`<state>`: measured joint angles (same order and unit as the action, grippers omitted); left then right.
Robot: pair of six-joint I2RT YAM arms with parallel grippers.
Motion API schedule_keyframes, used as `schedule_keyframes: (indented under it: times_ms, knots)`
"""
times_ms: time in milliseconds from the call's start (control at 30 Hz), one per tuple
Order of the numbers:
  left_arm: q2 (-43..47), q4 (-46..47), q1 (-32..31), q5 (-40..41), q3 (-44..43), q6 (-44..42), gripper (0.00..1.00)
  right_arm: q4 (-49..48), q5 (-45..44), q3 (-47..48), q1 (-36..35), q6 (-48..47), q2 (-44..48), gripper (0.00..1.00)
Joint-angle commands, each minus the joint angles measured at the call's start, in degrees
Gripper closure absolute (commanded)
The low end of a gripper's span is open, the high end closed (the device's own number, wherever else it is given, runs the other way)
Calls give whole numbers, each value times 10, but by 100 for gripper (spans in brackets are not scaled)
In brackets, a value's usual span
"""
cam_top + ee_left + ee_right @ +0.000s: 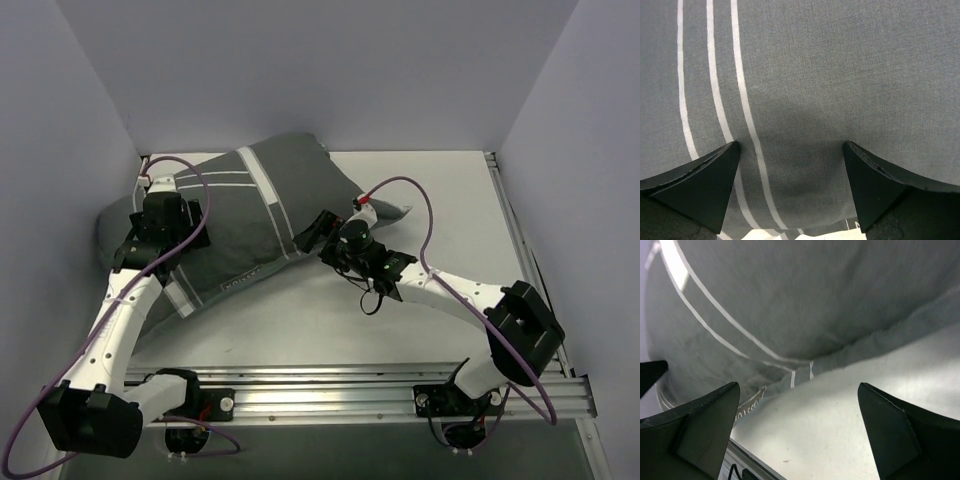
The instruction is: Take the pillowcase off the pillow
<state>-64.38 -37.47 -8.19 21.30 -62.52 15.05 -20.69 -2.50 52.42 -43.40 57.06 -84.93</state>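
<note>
— how do the left jaws stand?
— spread wide, with nothing pinched. the fingers [697,182] are right at the striped face of the pillowcase [250,210]; i can't tell whether they press it.
— and the right jaws?
— also wide open and empty. those fingers [700,425] hang well above the table [400,320], just beside the pillowcase's near seam.
— where does the pillowcase lie?
— on the far left of the table, plump, stripes up, one end against the left wall. the pillow is hidden inside.

Pillow fully hidden w/in pillowcase [250,215]; L arm [120,320] covers its L edge.
</note>
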Motion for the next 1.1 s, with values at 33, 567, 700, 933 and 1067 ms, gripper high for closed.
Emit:
schedule_keyframes:
  times_ms: [33,567,700,933,1067]
  knots:
    - [2,30,4,-28,11,14,6,-52,-100,-14,-38,72,-15,0]
    - [20,26,3,-91,57,33,6,-249,-72,15,-41,61,-165,25]
    - [30,23,2,-122,74,44,6,-265,-60,5,-31,60,-176,74]
    - [75,-13,-1,-166,65,55,6,-269,-7,-78,26,53,-100,100]
    - [93,-60,0,-180,15,46,6,-155,59,-97,95,-10,-21,100]
